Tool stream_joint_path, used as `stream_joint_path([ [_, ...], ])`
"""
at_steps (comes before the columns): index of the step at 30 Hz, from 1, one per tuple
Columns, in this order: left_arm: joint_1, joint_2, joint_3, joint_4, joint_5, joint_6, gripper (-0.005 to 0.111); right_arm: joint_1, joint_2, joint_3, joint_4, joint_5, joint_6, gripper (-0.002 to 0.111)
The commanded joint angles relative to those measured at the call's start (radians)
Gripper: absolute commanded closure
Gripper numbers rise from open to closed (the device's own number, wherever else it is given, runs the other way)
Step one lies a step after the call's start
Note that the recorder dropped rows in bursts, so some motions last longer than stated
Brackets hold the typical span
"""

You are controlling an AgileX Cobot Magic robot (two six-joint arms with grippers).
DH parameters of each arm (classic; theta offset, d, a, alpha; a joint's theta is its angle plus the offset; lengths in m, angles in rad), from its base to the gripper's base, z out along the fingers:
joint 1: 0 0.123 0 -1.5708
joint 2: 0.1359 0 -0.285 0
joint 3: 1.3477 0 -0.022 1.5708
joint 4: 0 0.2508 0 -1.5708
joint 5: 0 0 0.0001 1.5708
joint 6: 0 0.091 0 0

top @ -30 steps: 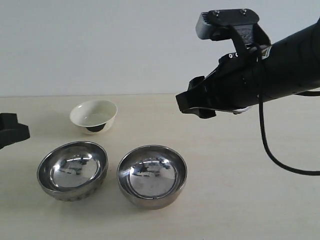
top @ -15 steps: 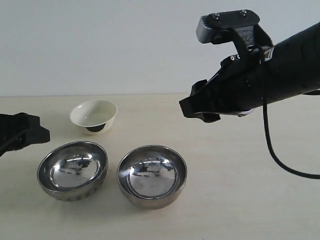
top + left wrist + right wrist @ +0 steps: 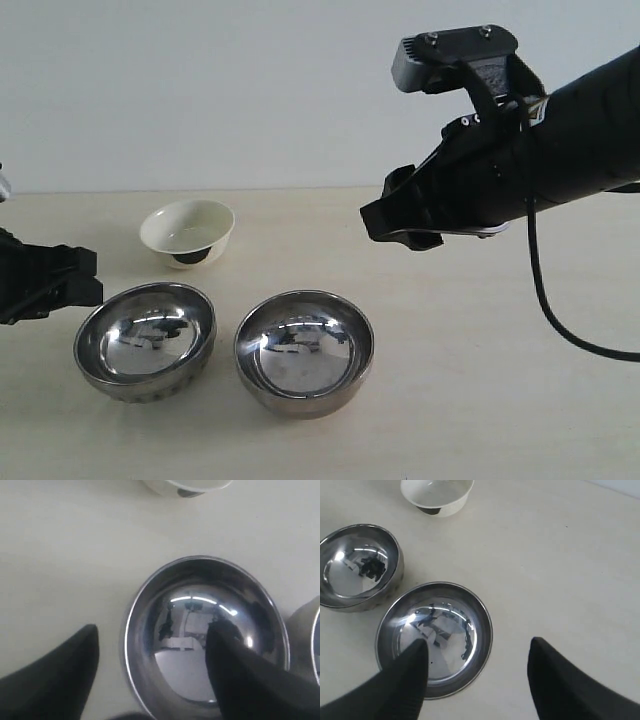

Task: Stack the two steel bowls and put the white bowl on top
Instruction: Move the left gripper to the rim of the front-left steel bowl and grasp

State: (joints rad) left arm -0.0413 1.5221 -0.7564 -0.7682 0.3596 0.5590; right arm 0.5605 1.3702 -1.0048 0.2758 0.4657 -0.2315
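Two steel bowls stand side by side on the table: the dimpled one (image 3: 146,340) on the left and the smooth one (image 3: 304,352) to its right. The white bowl (image 3: 188,232) sits behind the dimpled one. My left gripper (image 3: 90,277) is low, at the dimpled bowl's left rim. In the left wrist view it (image 3: 152,627) is open, one finger outside the dimpled bowl (image 3: 190,605) and one over its inside. My right gripper (image 3: 395,228) hangs high, up and right of the smooth bowl. In the right wrist view it (image 3: 479,642) is open and empty over the smooth bowl's (image 3: 450,625) rim.
The light wooden table (image 3: 480,380) stretches bare to the right of the bowls. A black cable (image 3: 540,300) hangs from the right arm. A plain white wall (image 3: 200,90) stands behind the table.
My left gripper has come in from the left edge to the dimpled bowl's rim. My right gripper has drifted slightly to the right, still high.
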Motion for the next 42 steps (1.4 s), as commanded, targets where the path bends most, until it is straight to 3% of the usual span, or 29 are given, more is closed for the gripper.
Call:
stream_joint_path([
  [1,-0.004,0.016,-0.017,0.103,0.014,-0.082,0.050,-0.005,-0.012,0.004,-0.004,-0.008,-0.003,0.056],
  [13,-0.004,0.110,-0.019,0.112,0.033,-0.096,0.051,-0.005,-0.012,0.004,-0.004,-0.007,-0.003,0.056],
  [19,-0.004,0.160,-0.053,0.283,0.060,-0.253,0.051,-0.005,-0.012,0.004,-0.004,-0.005,-0.003,0.056],
  [23,-0.004,0.170,-0.073,0.320,0.082,-0.275,0.051,-0.005,-0.012,0.004,-0.004,-0.009,-0.003,0.056],
  [31,-0.004,0.171,-0.101,0.320,0.101,-0.275,0.083,-0.005,-0.012,0.004,-0.004,-0.011,-0.003,0.056],
  [42,-0.004,0.190,-0.105,0.316,0.108,-0.275,0.083,-0.005,-0.012,0.004,-0.004,-0.007,-0.003,0.056],
])
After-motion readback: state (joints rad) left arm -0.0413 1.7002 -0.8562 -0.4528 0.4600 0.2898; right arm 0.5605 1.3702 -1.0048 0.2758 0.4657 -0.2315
